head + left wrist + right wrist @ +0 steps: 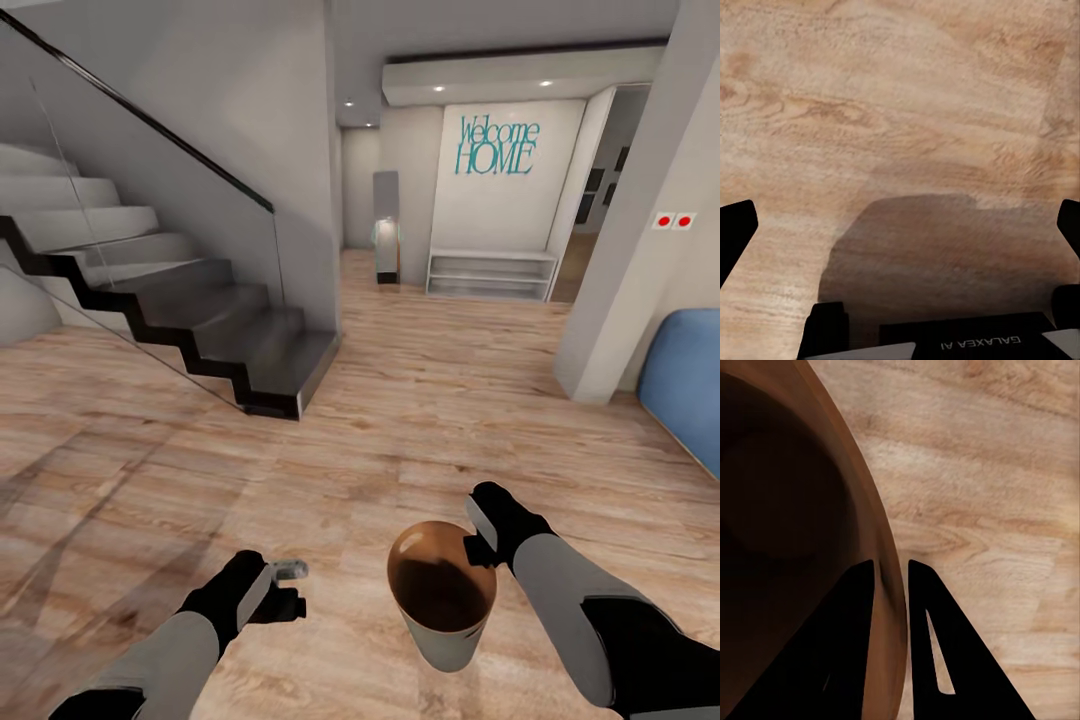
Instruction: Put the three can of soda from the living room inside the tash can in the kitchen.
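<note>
Bin-carrying is under way: right gripper (478, 540) pinches the tash can (443, 600) rim, carried over hallway floor (400, 400). Left gripper (283, 583) spread, empty. Bin looks empty; 3 cans apparently remain.

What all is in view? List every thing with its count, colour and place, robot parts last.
round tapered trash bin: one, glossy brown inside, pale grey outside, empty, rim clamped in the right gripper.
staircase: one, dark steps with glass rail, left.
low white shelf unit: one, far wall.
teal "Welcome HOME" lettering: one, above that shelf.
blue rounded seat: one, right edge.
wood floor: pale brown, throughout.
left gripper: black, open, empty.
right gripper: black, shut across the bin's rim.
</note>
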